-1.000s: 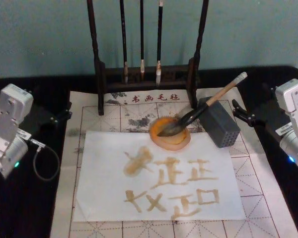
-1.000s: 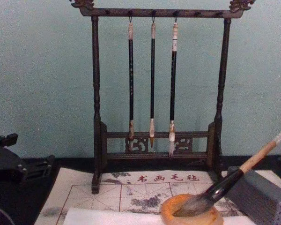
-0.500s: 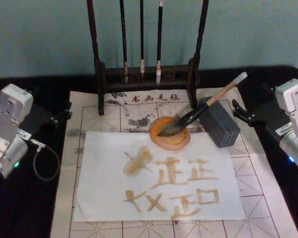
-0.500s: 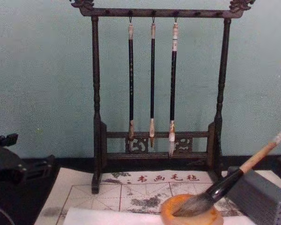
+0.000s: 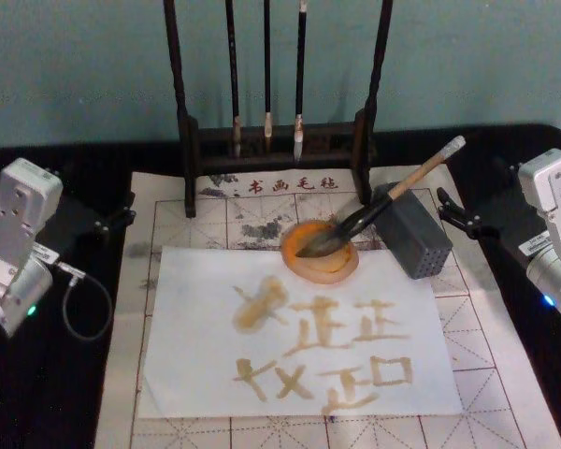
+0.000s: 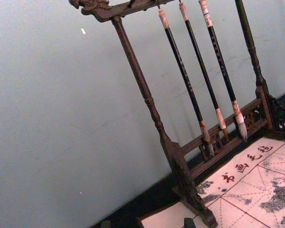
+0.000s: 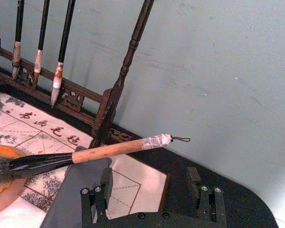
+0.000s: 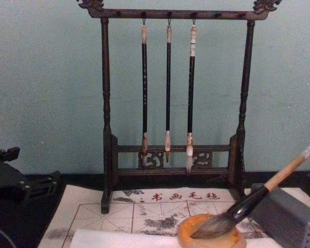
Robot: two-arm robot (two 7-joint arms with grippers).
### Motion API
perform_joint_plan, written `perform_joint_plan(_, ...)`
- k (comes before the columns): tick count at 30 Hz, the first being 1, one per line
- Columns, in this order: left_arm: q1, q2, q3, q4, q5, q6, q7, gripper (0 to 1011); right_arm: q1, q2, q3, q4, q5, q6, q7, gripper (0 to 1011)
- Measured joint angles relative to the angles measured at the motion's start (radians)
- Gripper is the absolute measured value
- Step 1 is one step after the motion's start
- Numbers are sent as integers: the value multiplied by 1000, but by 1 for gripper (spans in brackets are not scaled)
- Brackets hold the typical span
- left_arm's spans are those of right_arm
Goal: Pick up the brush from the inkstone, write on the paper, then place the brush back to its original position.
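Note:
The brush (image 5: 393, 192) lies with its grey-brown tuft in the orange inkstone (image 5: 332, 273), its wooden handle propped on the grey block behind. The white paper (image 5: 196, 299) lies in front of the inkstone and carries several ochre strokes. My right gripper (image 5: 456, 213) hangs open at the right, a short way from the brush's white end cap; in the right wrist view the brush (image 7: 104, 151) crosses just beyond its empty spread fingers (image 7: 106, 183). At the left edge of the mat my left gripper (image 5: 117, 213) is open and empty. The chest view shows the brush (image 8: 268, 183) and inkstone (image 8: 188, 233).
A dark wooden rack (image 5: 271, 140) with three slim hanging brushes (image 8: 168, 93) stands behind the inkstone. The grey perforated block (image 5: 413, 234) sits right of the dish. Everything rests on a cream felt mat (image 5: 505, 374) with red grid lines, on a black table.

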Motion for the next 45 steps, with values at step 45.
perform_joint_plan(45, 0, 0, 0, 0, 0, 0, 0, 1001, -77, -167, 255, -56, 514, 286, 197, 1000)
